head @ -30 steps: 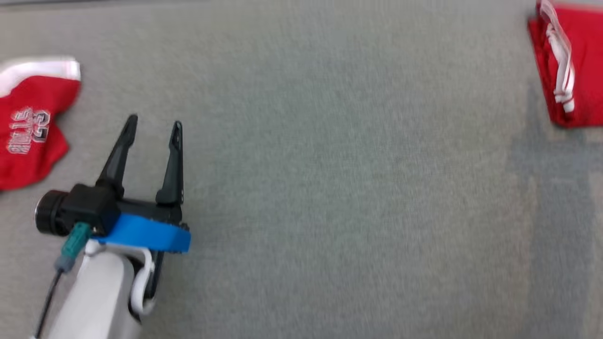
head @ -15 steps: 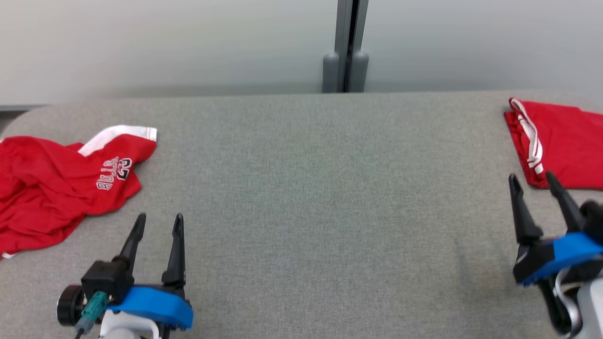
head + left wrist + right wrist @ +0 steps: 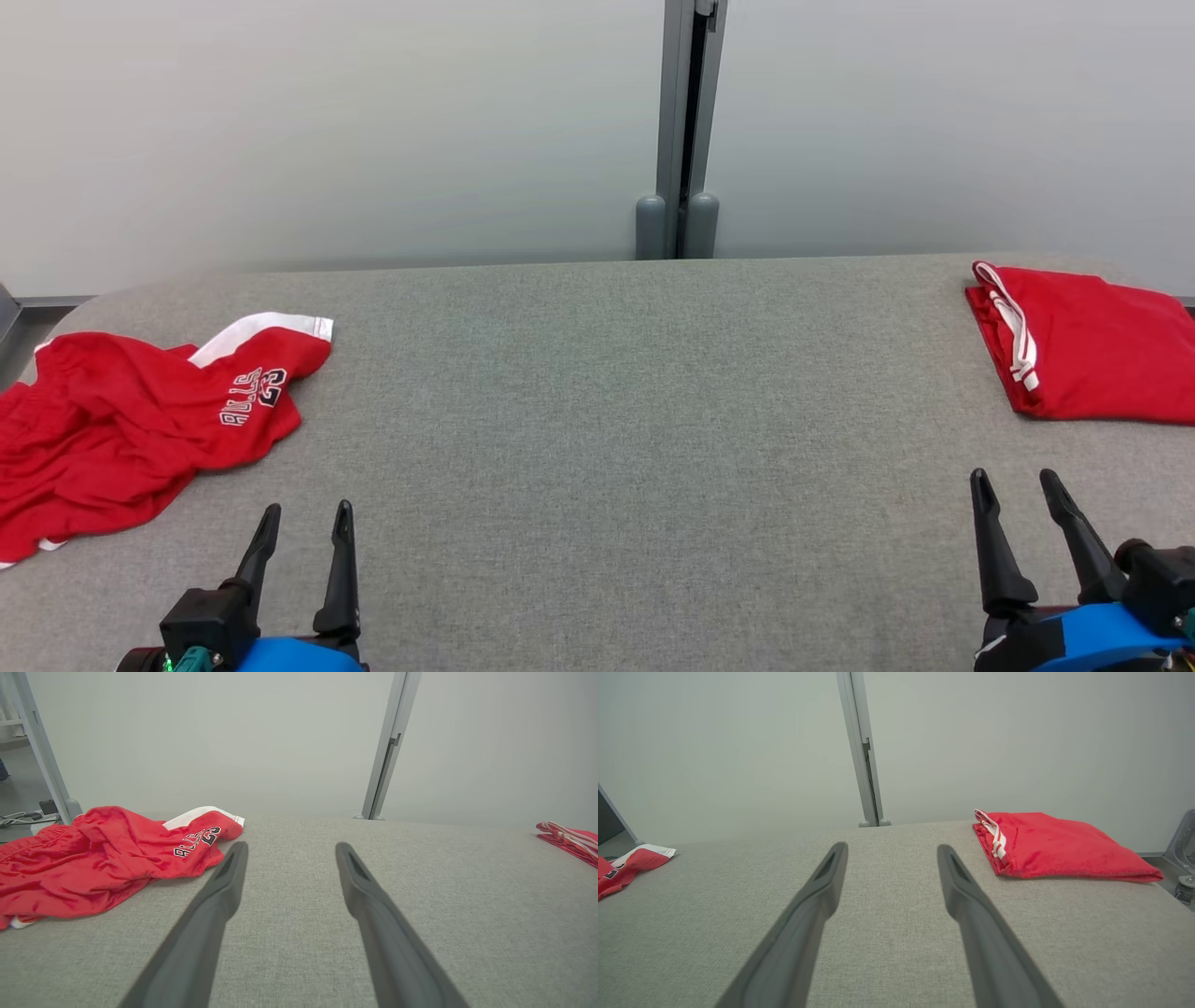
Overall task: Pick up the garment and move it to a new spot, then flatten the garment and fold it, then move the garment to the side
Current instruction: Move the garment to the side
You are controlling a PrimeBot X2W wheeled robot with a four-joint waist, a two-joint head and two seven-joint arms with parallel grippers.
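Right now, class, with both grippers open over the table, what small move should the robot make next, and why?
Probably reach the open left gripper toward the crumpled red shorts: they lie unfolded on its side, untouched, while the folded red garment at the right looks finished.

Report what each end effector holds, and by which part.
Nothing is held. The left end effector and right end effector stand open, clear of the crumpled Bulls shorts and the folded red garment.
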